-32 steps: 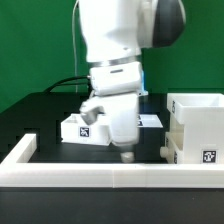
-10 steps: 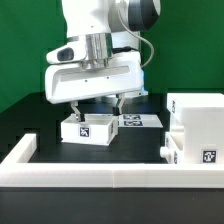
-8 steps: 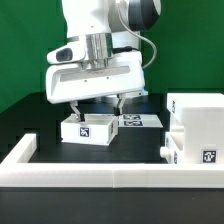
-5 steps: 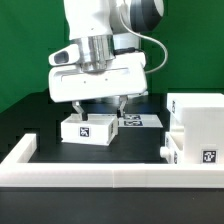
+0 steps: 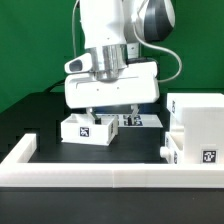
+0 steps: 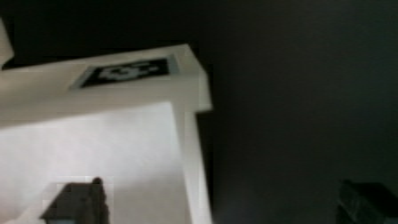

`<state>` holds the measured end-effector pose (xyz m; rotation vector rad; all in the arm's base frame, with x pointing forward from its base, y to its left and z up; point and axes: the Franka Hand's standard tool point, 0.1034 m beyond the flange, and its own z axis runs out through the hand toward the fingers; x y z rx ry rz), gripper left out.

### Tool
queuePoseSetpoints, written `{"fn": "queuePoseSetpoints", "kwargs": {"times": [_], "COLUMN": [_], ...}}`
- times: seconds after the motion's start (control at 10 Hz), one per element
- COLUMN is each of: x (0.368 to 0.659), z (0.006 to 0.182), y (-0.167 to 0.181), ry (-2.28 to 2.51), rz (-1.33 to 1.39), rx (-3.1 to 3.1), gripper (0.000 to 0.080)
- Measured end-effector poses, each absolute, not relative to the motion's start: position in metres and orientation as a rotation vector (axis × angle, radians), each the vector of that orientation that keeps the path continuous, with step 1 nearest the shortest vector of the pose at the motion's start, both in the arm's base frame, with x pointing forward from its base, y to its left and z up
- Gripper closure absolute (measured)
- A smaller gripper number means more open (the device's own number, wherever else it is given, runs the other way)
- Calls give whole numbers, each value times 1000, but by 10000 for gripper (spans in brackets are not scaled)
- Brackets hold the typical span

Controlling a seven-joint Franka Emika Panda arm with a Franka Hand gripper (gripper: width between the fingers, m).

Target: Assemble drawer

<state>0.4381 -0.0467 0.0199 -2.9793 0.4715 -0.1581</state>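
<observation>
Nearest you, the white rail (image 5: pixel 100 172) is edging the black table (image 5: pixel 135 150). Behind it the small tray (image 5: pixel 88 129) is sitting well apart from the housing (image 5: pixel 196 118), bare table lying between. The gripper (image 5: pixel 112 114) is hovering over the tray's edge on the exterior view's right, jaws spread wide, gripping nothing.

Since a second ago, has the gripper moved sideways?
Yes. The gripper has shifted toward the exterior view's right, judged against the small tray, which stayed put.

Black table (image 5: pixel 135 150): tray (image 5: pixel 88 130) ext. view's L, marker board (image 5: pixel 148 121) mid, housing (image 5: pixel 195 118) R, rail (image 5: pixel 100 172) front.
</observation>
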Motion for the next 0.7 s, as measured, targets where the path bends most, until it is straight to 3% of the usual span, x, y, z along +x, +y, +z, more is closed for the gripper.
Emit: {"fn": "queuePoseSetpoints", "kwargs": {"times": [0.2,0.5,0.6,0.7], "x": [431,431,431,431], "z": [8,6,5,5], "y": [-45,-44,-44,-44], "ry": [397,365,360,358], "rz": [-158,-165,-164,-164], "rx": [-2994,-3000,-3001,-3001], "gripper": [151,185,359,359]}}
